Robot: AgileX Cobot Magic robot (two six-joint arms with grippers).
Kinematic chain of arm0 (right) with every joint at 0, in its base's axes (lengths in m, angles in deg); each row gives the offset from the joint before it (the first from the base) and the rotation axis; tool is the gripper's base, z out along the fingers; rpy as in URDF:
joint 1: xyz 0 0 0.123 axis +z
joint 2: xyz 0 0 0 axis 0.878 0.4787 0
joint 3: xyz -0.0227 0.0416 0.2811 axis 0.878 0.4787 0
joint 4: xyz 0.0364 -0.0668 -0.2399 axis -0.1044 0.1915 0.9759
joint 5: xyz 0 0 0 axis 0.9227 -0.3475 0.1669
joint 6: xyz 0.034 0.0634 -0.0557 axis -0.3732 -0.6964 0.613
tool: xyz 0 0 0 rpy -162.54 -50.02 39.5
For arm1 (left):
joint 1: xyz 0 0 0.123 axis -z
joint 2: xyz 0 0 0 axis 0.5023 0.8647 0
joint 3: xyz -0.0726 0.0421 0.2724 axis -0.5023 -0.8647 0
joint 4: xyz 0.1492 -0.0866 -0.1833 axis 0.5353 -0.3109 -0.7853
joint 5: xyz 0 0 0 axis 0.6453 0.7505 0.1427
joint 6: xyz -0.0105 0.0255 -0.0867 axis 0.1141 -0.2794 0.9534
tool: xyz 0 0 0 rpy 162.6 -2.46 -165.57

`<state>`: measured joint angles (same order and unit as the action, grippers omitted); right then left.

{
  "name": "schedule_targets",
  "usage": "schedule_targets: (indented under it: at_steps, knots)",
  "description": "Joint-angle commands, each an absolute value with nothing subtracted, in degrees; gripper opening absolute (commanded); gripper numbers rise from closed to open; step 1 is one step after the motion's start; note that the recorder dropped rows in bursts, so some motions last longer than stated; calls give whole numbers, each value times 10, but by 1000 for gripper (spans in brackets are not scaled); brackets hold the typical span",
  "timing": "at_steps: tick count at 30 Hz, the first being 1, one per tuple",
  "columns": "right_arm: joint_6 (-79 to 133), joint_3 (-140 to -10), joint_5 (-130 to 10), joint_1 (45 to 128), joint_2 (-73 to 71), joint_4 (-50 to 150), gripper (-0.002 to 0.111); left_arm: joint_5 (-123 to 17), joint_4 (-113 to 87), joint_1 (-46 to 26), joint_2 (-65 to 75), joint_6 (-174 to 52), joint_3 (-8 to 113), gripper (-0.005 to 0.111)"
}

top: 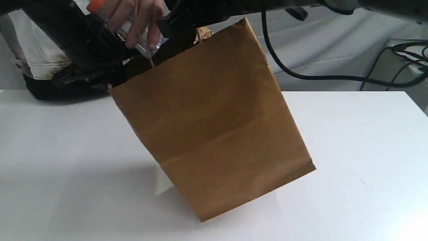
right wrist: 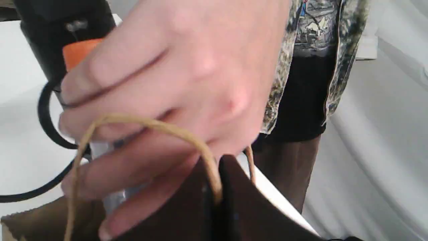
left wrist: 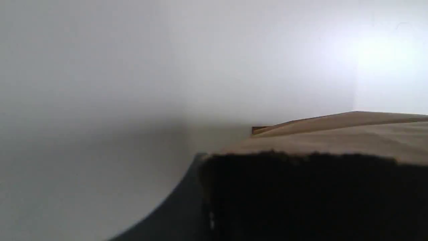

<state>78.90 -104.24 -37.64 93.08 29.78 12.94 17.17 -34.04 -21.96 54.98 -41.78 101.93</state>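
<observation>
Above the white table (top: 351, 140), the brown paper bag (top: 214, 134) hung tilted between the left gripper (top: 108, 72) and right gripper (top: 177, 28), whose fingers I could not tell were pinching or loose, so a push from the person's hand (top: 137, 20) could have pulled it down.

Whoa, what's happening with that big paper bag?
A brown paper bag hangs tilted over the white table, its lowest corner close to the tabletop. The robot's left arm and right arm meet at the bag's top edge; whether either grips it cannot be seen. A person's hand reaches in at the open mouth, beside the twine handle.
</observation>
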Motion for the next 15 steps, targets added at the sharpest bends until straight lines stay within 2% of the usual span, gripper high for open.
schedule_targets:
  at_steps: [1,15]
  knots:
    - [781,-1045,-377,921,298,133,0,169,-346,-222,542,-420,1018,0]
    - [772,-1045,-351,915,294,133,0,169,-338,-222,542,-436,1018,0]
